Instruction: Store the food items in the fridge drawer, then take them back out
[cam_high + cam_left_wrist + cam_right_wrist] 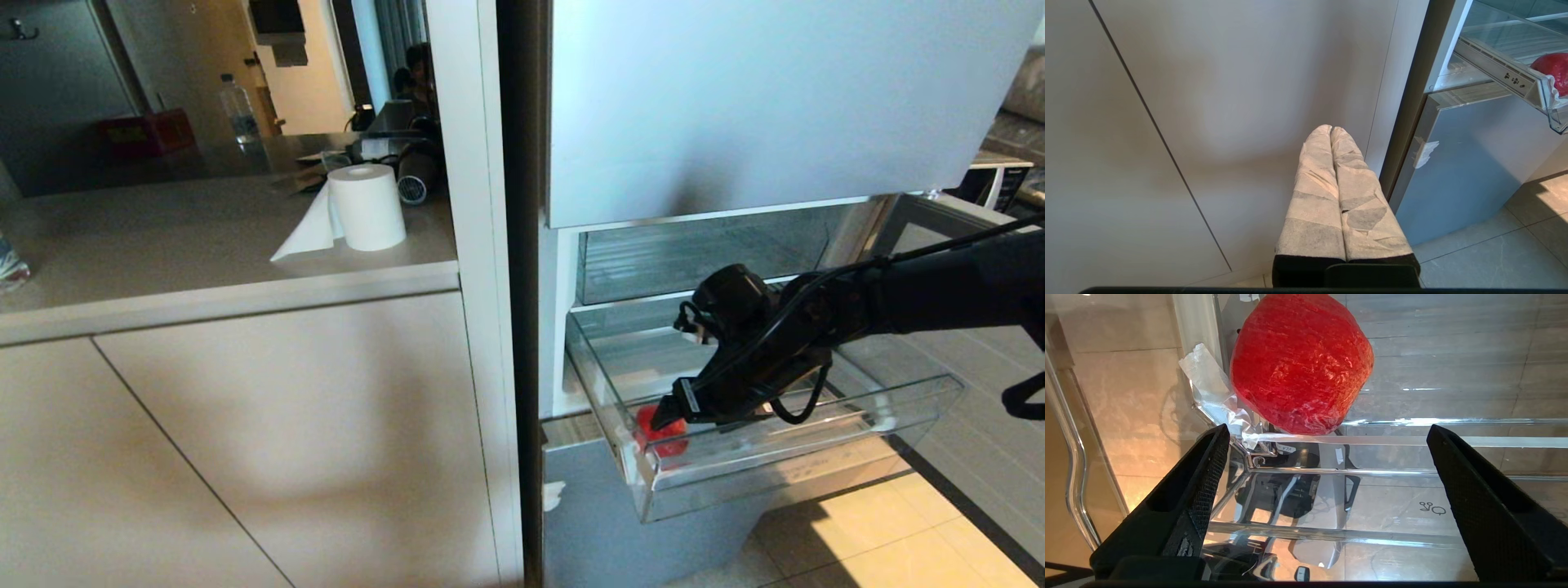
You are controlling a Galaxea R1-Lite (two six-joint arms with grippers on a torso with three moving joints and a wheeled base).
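Note:
The clear fridge drawer (pixel 784 478) is pulled out of the pale-blue fridge. One red food item (pixel 663 439) lies in its front left corner, wrapped in shiny film (pixel 1300 363), and also shows at the edge of the left wrist view (pixel 1553 71). My right gripper (pixel 668 415) reaches down over the drawer, just above and behind the fruit. Its black fingers (pixel 1208 473) stand wide apart and hold nothing; the fruit sits just beyond the fingertips of the right gripper (pixel 1327 428). My left gripper (pixel 1331 130) is parked low in front of the cabinet, its taped fingers pressed together.
Above the open drawer sit a second clear drawer (pixel 694 253) and the fridge's upper door (pixel 775 106). Crumpled clear film (pixel 1208 375) sticks to the drawer corner. To the left, a counter (pixel 204 237) holds a paper roll (pixel 367 204) and a bottle (pixel 237 106). Tiled floor (pixel 898 539) lies below.

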